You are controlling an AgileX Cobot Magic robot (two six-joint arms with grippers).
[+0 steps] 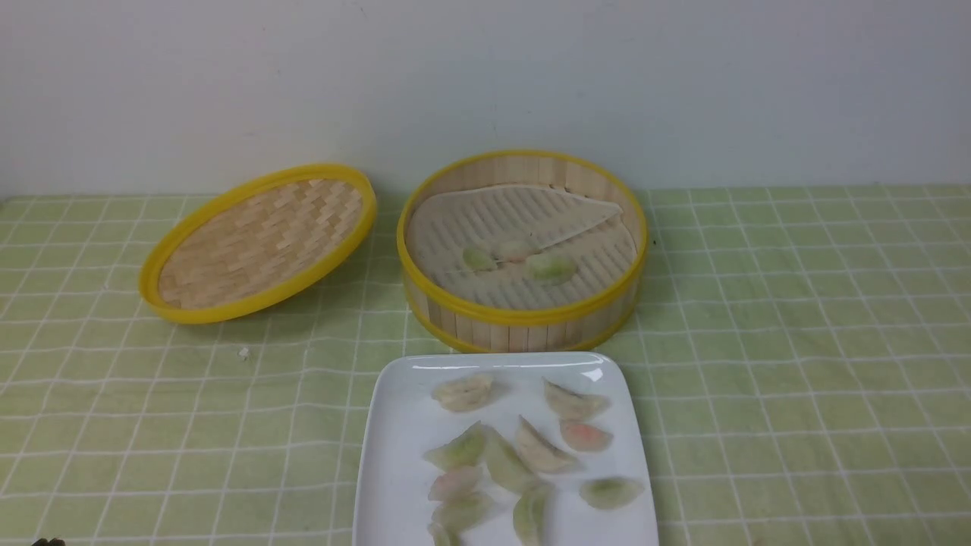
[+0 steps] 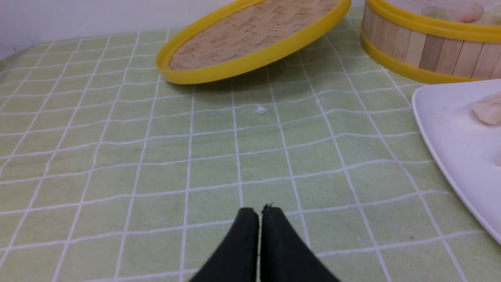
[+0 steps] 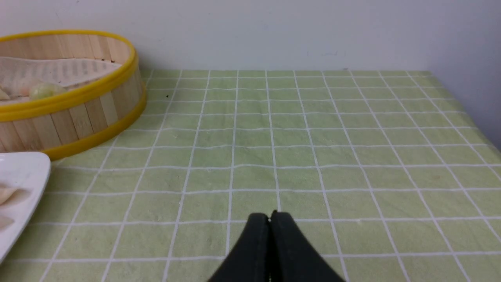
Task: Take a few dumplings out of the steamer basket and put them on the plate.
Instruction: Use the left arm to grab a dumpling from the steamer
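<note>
The steamer basket [image 1: 523, 315] stands at the back centre with three dumplings [image 1: 550, 266] on its pale liner. The white plate [image 1: 394, 425] lies in front of it and holds several dumplings [image 1: 538, 447], pale green and pale pink. My left gripper [image 2: 259, 213] is shut and empty, low over the cloth to the left of the plate [image 2: 458, 145]. My right gripper [image 3: 270, 217] is shut and empty over the cloth to the right of the plate [image 3: 23, 172] and the basket [image 3: 70, 117]. Neither gripper shows clearly in the front view.
The shallow woven lid [image 1: 258, 243] leans tilted to the left of the basket; it also shows in the left wrist view [image 2: 250, 39]. A small white crumb [image 2: 260, 110] lies on the green checked cloth [image 1: 796, 341] in front of the lid. A white wall stands behind.
</note>
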